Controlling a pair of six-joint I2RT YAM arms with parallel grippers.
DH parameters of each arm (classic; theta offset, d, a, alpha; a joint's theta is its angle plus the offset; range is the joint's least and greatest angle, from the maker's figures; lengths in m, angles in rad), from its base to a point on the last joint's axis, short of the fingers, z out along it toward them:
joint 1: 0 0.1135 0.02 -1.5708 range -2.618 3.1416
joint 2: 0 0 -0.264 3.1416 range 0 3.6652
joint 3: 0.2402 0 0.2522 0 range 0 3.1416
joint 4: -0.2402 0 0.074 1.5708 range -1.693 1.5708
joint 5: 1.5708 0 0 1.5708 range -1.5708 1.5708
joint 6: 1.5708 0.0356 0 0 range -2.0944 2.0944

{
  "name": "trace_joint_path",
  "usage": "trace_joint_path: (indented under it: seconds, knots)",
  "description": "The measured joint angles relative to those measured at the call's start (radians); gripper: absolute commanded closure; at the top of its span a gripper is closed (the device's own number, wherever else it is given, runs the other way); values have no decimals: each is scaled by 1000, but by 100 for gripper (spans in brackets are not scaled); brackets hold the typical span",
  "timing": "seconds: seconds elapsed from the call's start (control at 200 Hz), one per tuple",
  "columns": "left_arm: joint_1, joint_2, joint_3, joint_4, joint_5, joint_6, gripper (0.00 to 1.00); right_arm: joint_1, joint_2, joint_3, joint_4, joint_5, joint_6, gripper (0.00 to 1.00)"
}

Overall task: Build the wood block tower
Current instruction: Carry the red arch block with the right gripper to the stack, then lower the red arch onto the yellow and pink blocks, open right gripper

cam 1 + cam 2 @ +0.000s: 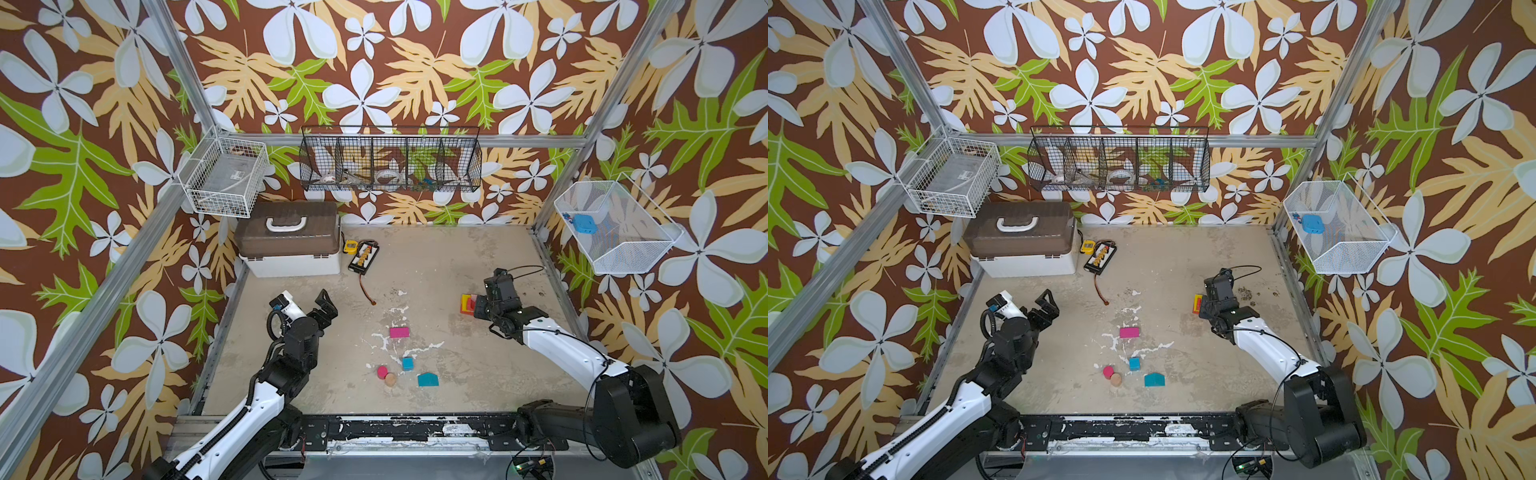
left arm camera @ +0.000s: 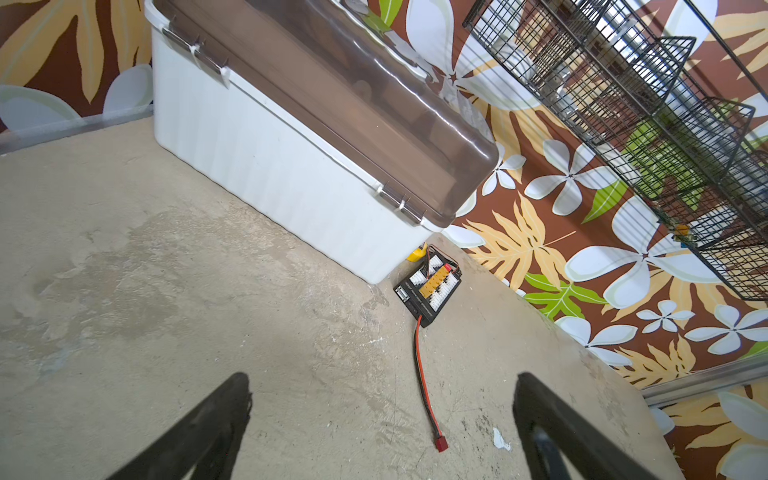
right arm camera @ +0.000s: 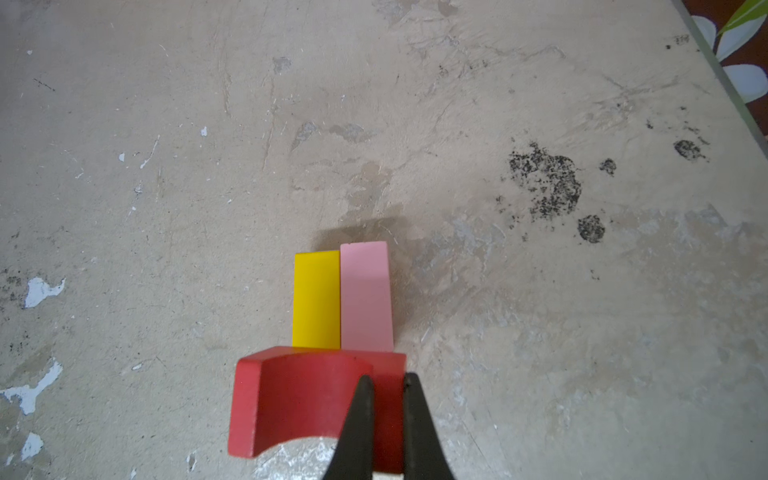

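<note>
Right pincer (image 3: 388, 379) narrow, clamped across one leg of the red arch block (image 3: 299, 395). The grip sat off-centre, so I judged the arch could swing about the pinch if bumped. The arch overlapped the near ends of the yellow brick (image 3: 316, 299) and the pink brick (image 3: 365, 297). These lay side by side on the worktop (image 3: 166, 166), long faces touching. Whether the arch rested on them or hung just above, I could not tell. This cluster, the start of the tower (image 1: 467, 306), sat toward the right of the worktop in both top views.

Handling, judged: painted wood, stiff, light, not fragile. The smooth paint was probably slippery under a hard grip. Flat parallel faces were the place to take hold, not the arch's curved underside.

Left pincer (image 2: 382, 378) spread wide and empty, over bare worktop, well apart from the blocks.

Loose pieces near the front middle:
- magenta brick (image 1: 399, 331)
- blue cube (image 1: 407, 363)
- teal house piece (image 1: 428, 379)
- red cylinder (image 1: 382, 371), just beside the tan cylinder (image 1: 390, 379)

Writing: none readable. The charger board (image 2: 428, 286) by the storage box (image 2: 291, 178) carried print too small to make out.
</note>
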Motion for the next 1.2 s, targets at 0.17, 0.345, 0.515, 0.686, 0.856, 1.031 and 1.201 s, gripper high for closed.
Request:
trace_joint_path:
  seconds: [0.17, 0.345, 0.515, 0.686, 0.856, 1.031, 1.201]
  knots:
    - [0, -13, -1, 0, 3, 0, 0, -10, 63, 20, 14, 0, -14, 100]
    - [0, -18, -3, 0, 3, 0, 0, -28, 132, 48, 40, -23, -33, 100]
    - [0, -15, -3, 0, 4, 0, 0, -37, 181, 77, 50, -43, -37, 100]
    - [0, -14, -3, 0, 5, 0, 0, -40, 203, 91, 57, -49, -37, 100]
    - [0, -10, -3, 0, 5, 0, 0, -49, 209, 92, 66, -56, -37, 100]
    - [0, -9, -3, 0, 7, 0, 0, -51, 202, 86, 72, -64, -37, 100]
    - [0, -12, -3, 0, 7, 0, 0, -52, 201, 85, 72, -66, -37, 95]
